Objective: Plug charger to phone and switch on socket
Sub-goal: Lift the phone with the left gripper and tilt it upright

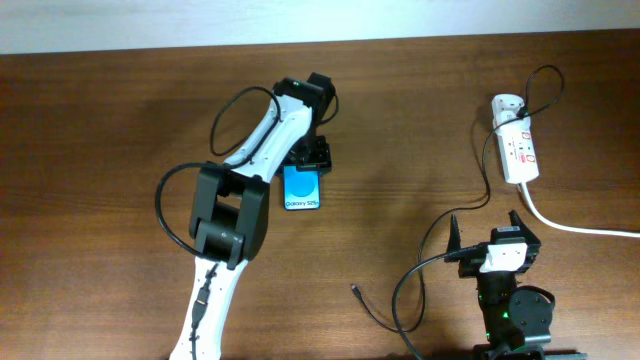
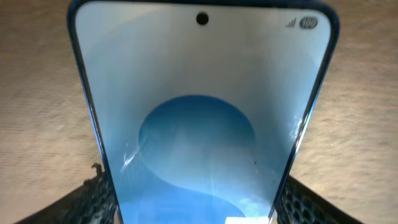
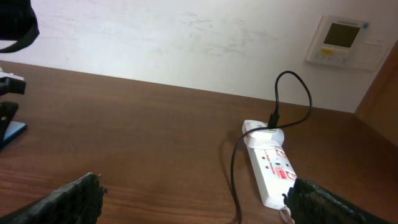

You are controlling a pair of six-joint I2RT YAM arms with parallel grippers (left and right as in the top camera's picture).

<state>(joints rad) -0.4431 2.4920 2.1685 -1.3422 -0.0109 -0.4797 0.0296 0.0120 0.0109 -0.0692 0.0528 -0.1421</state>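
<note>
The phone (image 1: 303, 190) lies on the wooden table with its blue screen and white text band facing up. It fills the left wrist view (image 2: 199, 124). My left gripper (image 1: 309, 158) is at the phone's far end, a finger pressed against each long edge (image 2: 196, 214). The white socket strip (image 1: 518, 142) lies at the far right and also shows in the right wrist view (image 3: 271, 167). The charger's white adapter (image 1: 504, 104) sits in the strip. Its black cable (image 1: 487, 170) runs down to the loose plug tip (image 1: 354, 290). My right gripper (image 1: 490, 240) is open and empty (image 3: 199, 211).
The strip's thick white cord (image 1: 580, 228) runs off the right edge. The cable loops on the table beside my right arm's base (image 1: 515, 310). A wall control panel (image 3: 341, 40) shows beyond the table. The table's back edge meets a white wall.
</note>
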